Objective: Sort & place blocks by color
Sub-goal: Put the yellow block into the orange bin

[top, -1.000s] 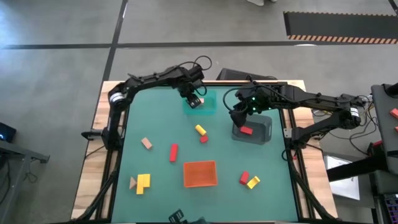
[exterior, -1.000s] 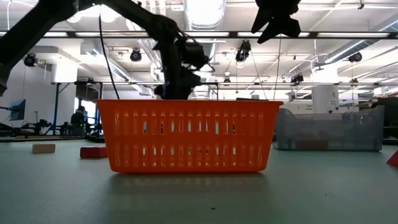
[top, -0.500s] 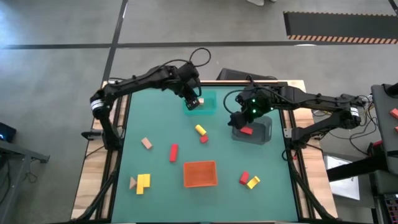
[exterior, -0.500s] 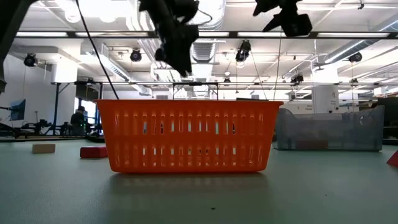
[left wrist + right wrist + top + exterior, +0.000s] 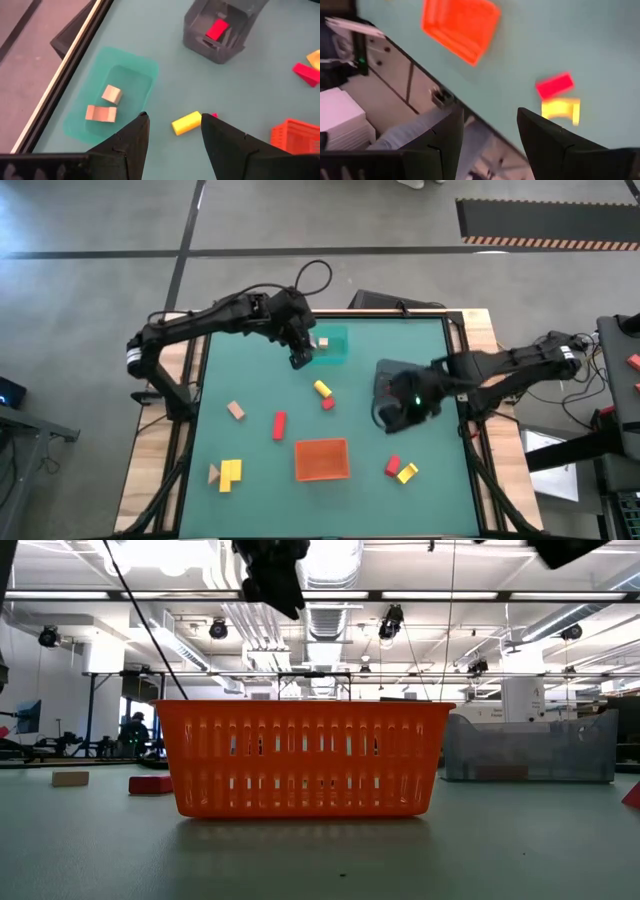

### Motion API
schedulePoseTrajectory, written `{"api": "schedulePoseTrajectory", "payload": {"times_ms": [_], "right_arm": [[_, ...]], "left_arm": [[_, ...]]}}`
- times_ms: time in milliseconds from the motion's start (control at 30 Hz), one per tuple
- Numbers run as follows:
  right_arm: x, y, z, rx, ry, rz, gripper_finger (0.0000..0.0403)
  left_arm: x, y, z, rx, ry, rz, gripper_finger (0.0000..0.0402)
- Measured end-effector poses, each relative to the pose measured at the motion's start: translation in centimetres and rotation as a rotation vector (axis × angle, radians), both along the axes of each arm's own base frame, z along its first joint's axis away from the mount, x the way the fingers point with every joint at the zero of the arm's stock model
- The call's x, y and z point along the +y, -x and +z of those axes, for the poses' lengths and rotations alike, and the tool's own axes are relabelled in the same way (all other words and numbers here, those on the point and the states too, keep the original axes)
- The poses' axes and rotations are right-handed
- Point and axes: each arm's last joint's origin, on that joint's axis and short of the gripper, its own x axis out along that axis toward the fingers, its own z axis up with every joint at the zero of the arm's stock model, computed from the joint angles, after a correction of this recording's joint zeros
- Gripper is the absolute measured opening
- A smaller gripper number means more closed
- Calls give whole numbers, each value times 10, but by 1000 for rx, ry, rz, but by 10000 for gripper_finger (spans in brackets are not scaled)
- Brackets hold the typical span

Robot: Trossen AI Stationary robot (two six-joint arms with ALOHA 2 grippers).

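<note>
My left gripper point(image 5: 298, 357) is open and hangs in the air beside the teal tray point(image 5: 333, 346), toward the table's left. Two tan blocks point(image 5: 111, 94) point(image 5: 100, 113) lie in that tray. A yellow block point(image 5: 186, 122) and a red one point(image 5: 327, 402) lie on the mat near it. My right gripper point(image 5: 404, 408) is open and stands high over the near side of the grey tray point(image 5: 215, 42), which holds a red block point(image 5: 216, 29). In the right wrist view a red block point(image 5: 555, 85) and a yellow block point(image 5: 561, 109) lie on the mat ahead of the fingers.
The orange tray point(image 5: 321, 459) stands near the table's near edge, in the middle. A tan block point(image 5: 235, 410), a red bar point(image 5: 279, 425), a yellow L-piece point(image 5: 230, 473) and a tan wedge point(image 5: 213, 474) lie on the left half of the mat.
My left gripper has risen out of the teal tray and drawn back toward the table's left; the tan block stays in the tray. My right gripper has swung from over the grey tray toward the table's near edge.
</note>
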Motion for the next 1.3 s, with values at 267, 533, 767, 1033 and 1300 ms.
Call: {"api": "schedulePoseTrajectory", "payload": {"times_ms": [267, 533, 767, 1033, 1300], "right_arm": [[43, 20, -39, 247, -58, -82, 176], [63, 33, -89, 344, -91, -131, 176], [56, 46, -127, 398, -15, -81, 176], [53, 50, -144, 329, 68, -6, 176], [53, 49, -144, 286, 105, 25, 176]], "left_arm": [[-15, 16, 5, -41, -5, -27, 164], [-22, 25, 3, -58, 22, -5, 164], [-24, 26, 4, -64, 24, -5, 164], [-24, 26, 4, -63, 25, -5, 164], [-24, 26, 3, -61, 25, -4, 164]]}}
